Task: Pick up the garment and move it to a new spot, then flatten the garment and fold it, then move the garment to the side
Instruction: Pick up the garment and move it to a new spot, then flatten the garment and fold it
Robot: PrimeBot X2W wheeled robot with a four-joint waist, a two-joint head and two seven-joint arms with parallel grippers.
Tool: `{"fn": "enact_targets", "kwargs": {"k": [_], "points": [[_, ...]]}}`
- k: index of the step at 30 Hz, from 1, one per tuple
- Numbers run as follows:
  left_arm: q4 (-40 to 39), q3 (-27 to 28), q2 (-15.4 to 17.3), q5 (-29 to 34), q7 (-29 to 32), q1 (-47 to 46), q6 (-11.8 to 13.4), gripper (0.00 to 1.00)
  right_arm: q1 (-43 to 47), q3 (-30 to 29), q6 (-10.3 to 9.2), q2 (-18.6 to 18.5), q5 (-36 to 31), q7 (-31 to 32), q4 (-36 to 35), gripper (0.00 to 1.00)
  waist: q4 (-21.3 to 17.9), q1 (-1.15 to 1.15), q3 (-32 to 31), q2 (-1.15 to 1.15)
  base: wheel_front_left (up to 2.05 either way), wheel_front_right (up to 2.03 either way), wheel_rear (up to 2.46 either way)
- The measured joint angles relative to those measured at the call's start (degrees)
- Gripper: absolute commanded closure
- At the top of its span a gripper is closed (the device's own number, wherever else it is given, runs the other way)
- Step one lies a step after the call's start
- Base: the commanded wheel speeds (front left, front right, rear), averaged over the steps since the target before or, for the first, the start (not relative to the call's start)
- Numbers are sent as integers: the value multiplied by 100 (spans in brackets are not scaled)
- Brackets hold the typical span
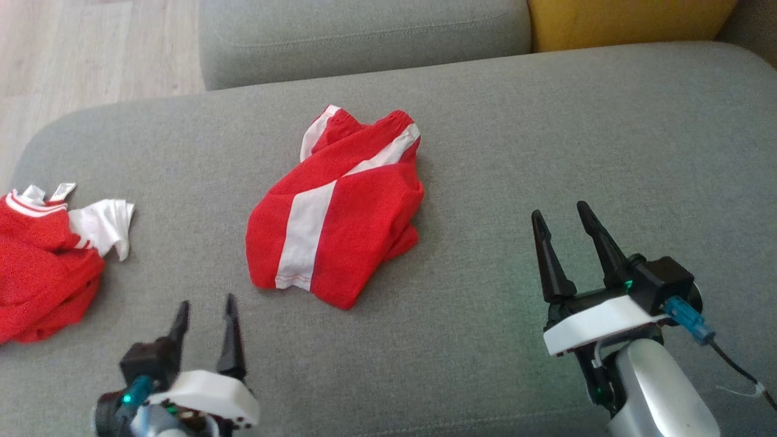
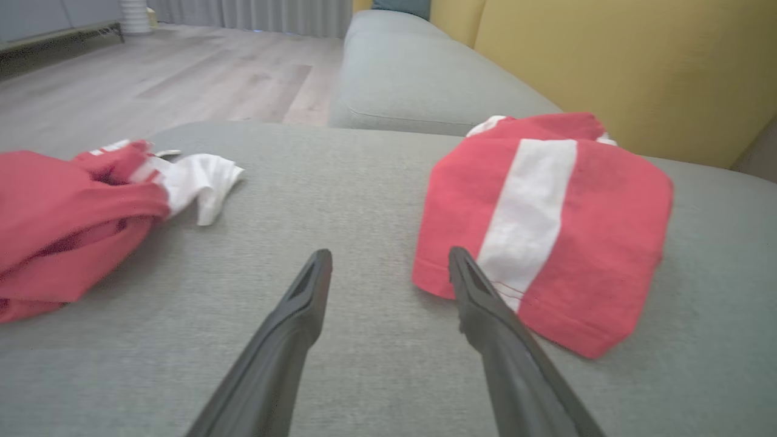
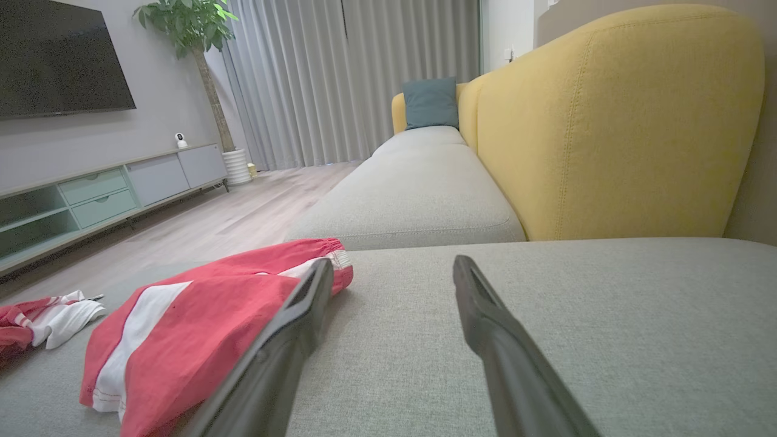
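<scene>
Far left, on grey fabric sofa seat: crumpled red garment with white trim, unfolded, heaped at seat edge. Low left: left gripper, fingers spread wide, nothing between them, near front hem of shorts, apparently not touching. Centre of seat: red shorts with broad white stripe, loosely twisted and bunched, waistband away from robot, lying free of both grippers. Right: right gripper, likewise spread and empty, well apart from shorts. Judged: flattening and folding look still to do for the shorts, bunched along right edge; likely left to do after that, shifting them aside. Crumpled piece looks unworked. Count: garments two, neither folded; grippers two, both empty; grey cushions two, counting further grey cushion; yellow backrest one.
</scene>
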Motion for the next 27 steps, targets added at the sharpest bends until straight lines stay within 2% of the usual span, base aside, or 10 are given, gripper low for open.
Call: {"fn": "enact_targets", "kwargs": {"k": [5,8,24,25,26,27], "points": [[122,-563,-12,-389,0,-155,-281,0,-27,41,0,3,0,0,-3,0,-16,0,199,0,0,0,0],[277,-771,-12,-463,1,-410,-327,0,-83,91,0,5,-2,0,-7,0,-56,0,353,0,0,0,0],[1382,-934,-23,-595,2,-1456,-194,0,-436,96,0,14,-108,0,-127,0,-388,0,1041,0,0,0,0],[1423,-944,-23,-595,2,-1490,-202,10,-456,96,0,14,-108,0,-133,0,-388,0,1053,0,0,0,0],[1467,-961,-24,-595,2,-1513,-202,26,-483,94,0,14,-108,0,-133,0,-385,0,1062,0,0,0,0],[1502,-983,-24,-595,2,-1532,-202,52,-504,93,0,14,-108,0,-136,0,-379,0,1070,0,0,0,0]]}}
